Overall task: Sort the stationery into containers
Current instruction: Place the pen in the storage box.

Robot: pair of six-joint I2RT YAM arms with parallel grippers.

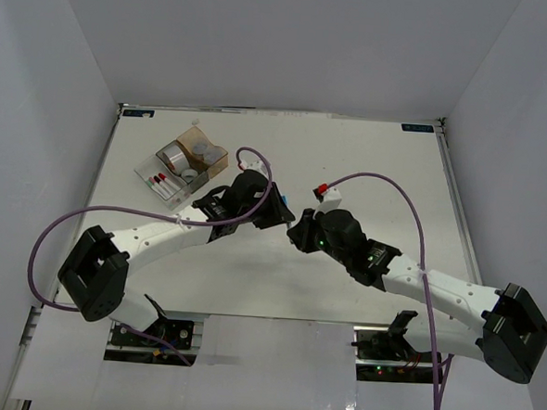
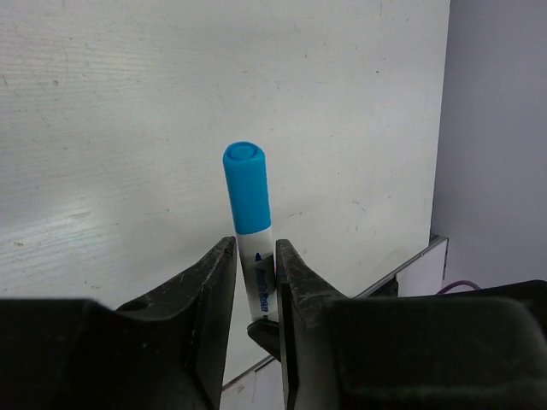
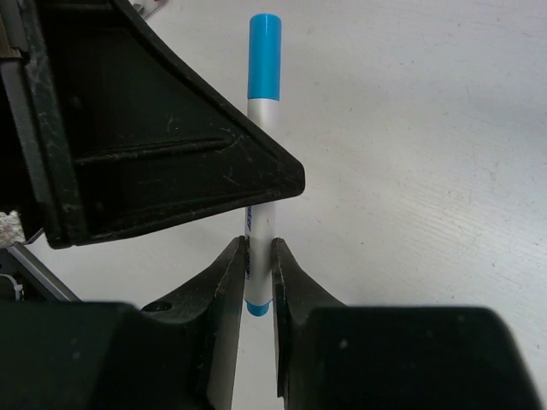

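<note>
Both grippers have hold of one blue-capped marker (image 2: 247, 188), meeting at the centre of the top view over the white table (image 1: 369, 155). The left gripper (image 2: 255, 249) has its fingers closed on the white barrel just below the cap, which points toward the upper part of the left wrist frame. The right gripper (image 3: 259, 249) is clamped on the same barrel near its lower end. In the right wrist frame, the left gripper's dark finger crosses the upper left and meets the marker higher up. The cluster of containers (image 1: 222, 167) sits well apart, in the upper left of the top view. A silvery tape ring (image 1: 173, 155) rests in it beside the amber box (image 1: 211, 155). Slim white markers (image 1: 168, 186) lie in a clear box at its lower left, two showing red.
</note>
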